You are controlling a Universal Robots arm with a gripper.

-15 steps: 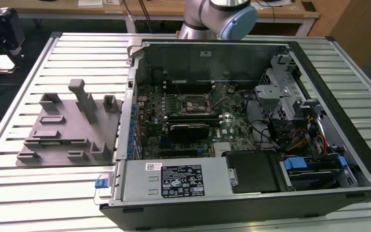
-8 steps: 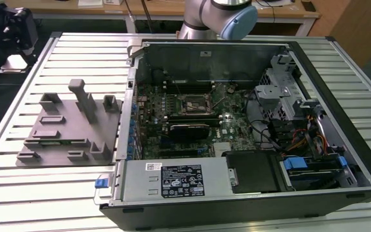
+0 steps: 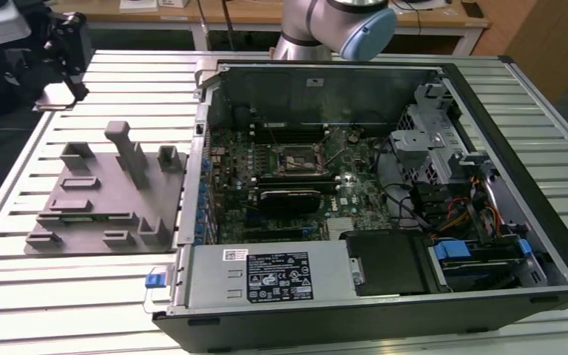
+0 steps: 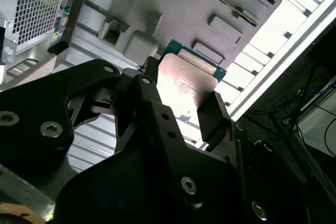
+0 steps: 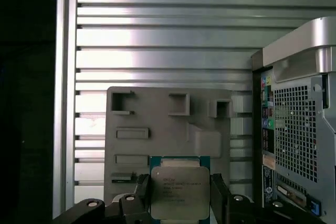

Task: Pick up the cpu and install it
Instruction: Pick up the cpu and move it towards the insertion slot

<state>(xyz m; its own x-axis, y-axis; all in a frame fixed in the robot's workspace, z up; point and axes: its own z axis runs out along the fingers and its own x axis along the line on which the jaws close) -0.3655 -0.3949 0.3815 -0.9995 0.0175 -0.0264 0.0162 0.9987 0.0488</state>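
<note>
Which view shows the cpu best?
The first wrist view: the cpu faces the camera squarely, with its silvery top plate and green rim plain to see, held in the end effector. The second wrist view catches the cpu at a slant, washed by glare, with a finger covering part of one edge.
</note>
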